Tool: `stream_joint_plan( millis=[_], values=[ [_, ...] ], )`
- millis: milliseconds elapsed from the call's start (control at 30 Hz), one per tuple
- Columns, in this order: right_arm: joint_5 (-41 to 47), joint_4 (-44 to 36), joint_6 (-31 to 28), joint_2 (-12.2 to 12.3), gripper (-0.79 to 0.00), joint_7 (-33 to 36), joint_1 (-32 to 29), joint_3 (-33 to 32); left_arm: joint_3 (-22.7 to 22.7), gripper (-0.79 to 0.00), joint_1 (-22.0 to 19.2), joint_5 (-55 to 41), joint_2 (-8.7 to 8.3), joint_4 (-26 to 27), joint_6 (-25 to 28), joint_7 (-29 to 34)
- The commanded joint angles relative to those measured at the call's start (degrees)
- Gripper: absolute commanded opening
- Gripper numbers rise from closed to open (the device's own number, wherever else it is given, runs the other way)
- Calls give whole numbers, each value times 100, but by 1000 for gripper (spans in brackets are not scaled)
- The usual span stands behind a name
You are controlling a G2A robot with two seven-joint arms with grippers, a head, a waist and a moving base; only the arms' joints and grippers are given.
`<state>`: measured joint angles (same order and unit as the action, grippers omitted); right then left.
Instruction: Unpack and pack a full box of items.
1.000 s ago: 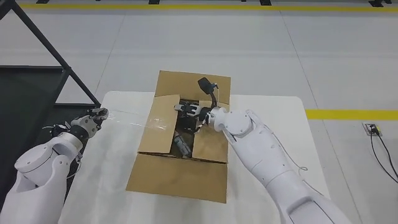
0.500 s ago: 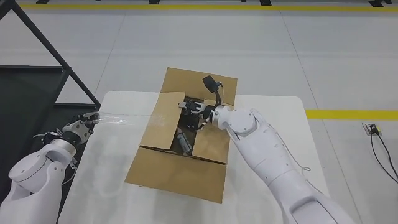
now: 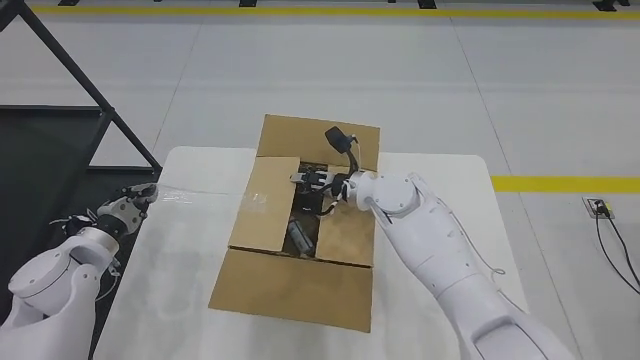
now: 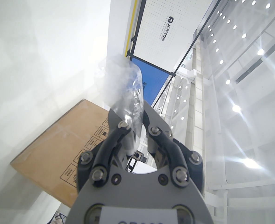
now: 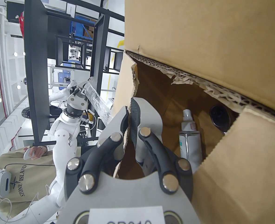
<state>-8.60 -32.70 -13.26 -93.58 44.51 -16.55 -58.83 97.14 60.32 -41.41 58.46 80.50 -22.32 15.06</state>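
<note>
Standing on the table [image 3: 180, 250], cardboard box [image 3: 290, 285]: brown, seam untaped, flaps part-raised, spray bottle [image 5: 189, 138] lying inside. Left gripper [image 4: 134, 117] was clamped on a clear tape strip [image 4: 125, 87] stretched toward the box; right gripper [image 5: 130, 113] pinched one flap [image 3: 262, 210] by its edge. Judged stage: opening nearly done; unpacking and repacking all remained.

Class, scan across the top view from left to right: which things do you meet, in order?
Left gripper → clear tape → box → floor socket.
</note>
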Motion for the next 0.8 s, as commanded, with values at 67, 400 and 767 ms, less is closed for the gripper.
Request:
stream_joint_plan(
  millis=[67, 400, 767],
  values=[
    [-51, -124, 41, 43, -785, 59, -55, -40, 7, -785, 56, -49, 8, 27, 17, -32],
    [-139, -489, 173, 151, -785, 202, -235, -149, 115, -785, 309, 17, 22, 278, 273, -356],
    [-198, -744, 336, 216, -785, 314, -337, -183, 100, -785, 420, 64, 46, 398, 355, -444]
  ],
)
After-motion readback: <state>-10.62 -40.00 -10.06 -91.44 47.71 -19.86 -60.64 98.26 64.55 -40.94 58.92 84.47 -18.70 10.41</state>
